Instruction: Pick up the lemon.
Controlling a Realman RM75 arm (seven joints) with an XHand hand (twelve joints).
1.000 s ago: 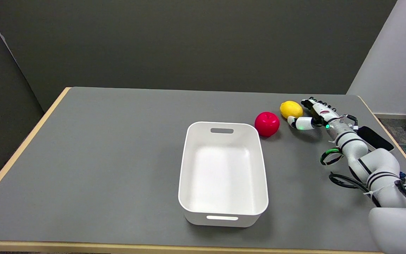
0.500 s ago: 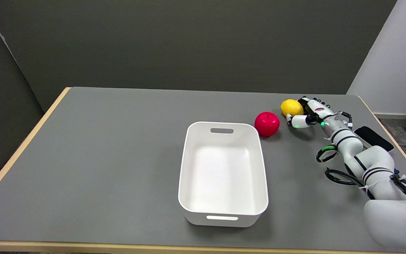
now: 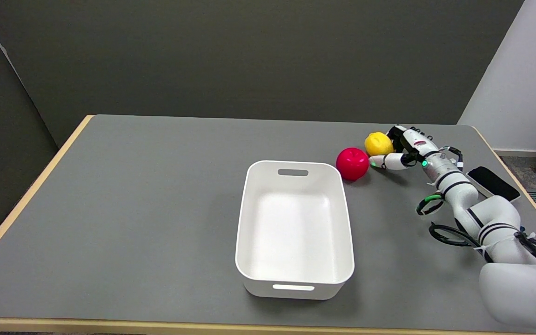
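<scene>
Head view | grey table (image 3: pixel 156 195), wood edge | dark wall (image 3: pixel 249 56)

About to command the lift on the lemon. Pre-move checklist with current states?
1. Right hand at the lemon: ok, it sits against the lemon's right side.
2. Fingers wrapped around the lemon: cannot tell; the thumb lies below it, and contact on the far side is hidden.
3. Lemon still on the table: ok, not lifted yet.
4. Red apple apart from the thumb: not ok, the thumb tip is very near it.
5. Phone away from the arm's path: cannot tell, it lies close beside the forearm.
6. White bin out of the way: ok.
</scene>
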